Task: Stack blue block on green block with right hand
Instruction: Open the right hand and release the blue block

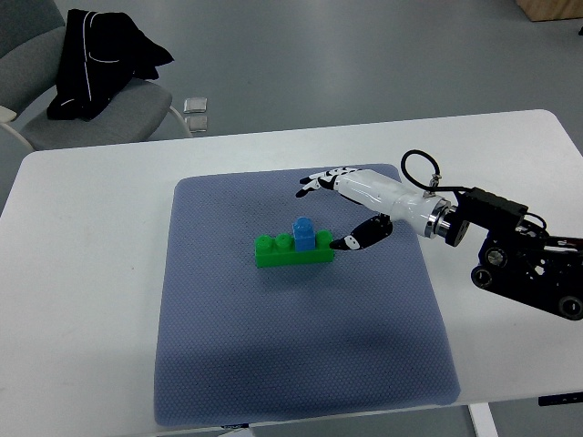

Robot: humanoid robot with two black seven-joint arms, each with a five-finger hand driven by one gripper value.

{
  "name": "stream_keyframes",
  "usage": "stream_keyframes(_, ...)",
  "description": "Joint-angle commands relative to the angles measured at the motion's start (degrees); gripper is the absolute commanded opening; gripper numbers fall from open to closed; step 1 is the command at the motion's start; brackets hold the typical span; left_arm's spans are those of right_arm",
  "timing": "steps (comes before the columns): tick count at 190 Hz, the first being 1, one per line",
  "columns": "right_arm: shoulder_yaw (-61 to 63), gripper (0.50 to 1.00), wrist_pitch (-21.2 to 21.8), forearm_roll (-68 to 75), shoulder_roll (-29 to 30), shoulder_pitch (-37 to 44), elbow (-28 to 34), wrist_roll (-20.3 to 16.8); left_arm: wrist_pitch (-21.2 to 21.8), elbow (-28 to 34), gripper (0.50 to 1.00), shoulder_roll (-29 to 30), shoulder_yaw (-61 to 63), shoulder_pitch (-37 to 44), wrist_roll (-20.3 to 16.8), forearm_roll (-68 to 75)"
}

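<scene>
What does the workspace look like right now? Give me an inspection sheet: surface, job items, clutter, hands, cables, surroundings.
Surface: white table with a blue-grey mat lying flat in the middle.
Job's things: blue block sits on top of the green block, near the mat's centre.
Clutter: nothing seen on the table or mat.
Hands: right hand open just right of the blocks, thumb tip close to the green block's end, holding nothing; left hand not in view.
Cables: a black cable loop at the right wrist, clear of the blocks.
Surroundings: grey chair with a black garment beyond the table's far left corner; grey floor.
</scene>
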Motion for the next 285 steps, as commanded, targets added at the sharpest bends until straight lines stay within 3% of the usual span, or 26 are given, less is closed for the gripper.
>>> stream_keyframes(1,-0.6,0.913,0.0,0.0,-0.5,-0.2,0.2,1.4,0.0,0.0,1.0,0.0,0.0,0.0,0.0,0.0)
stream_keyframes(28,-0.8,0.913,0.0,-0.3,-1.0,-0.5,0.7,3.1,0.0,0.0,1.0,0.0,0.0,0.0,0.0,0.0)
stream_keyframes(285,-2.5,0.913,-0.2,-0.7,0.3,-2.7,-1.6,3.3,0.0,0.0,1.0,0.0,0.0,0.0,0.0,0.0)
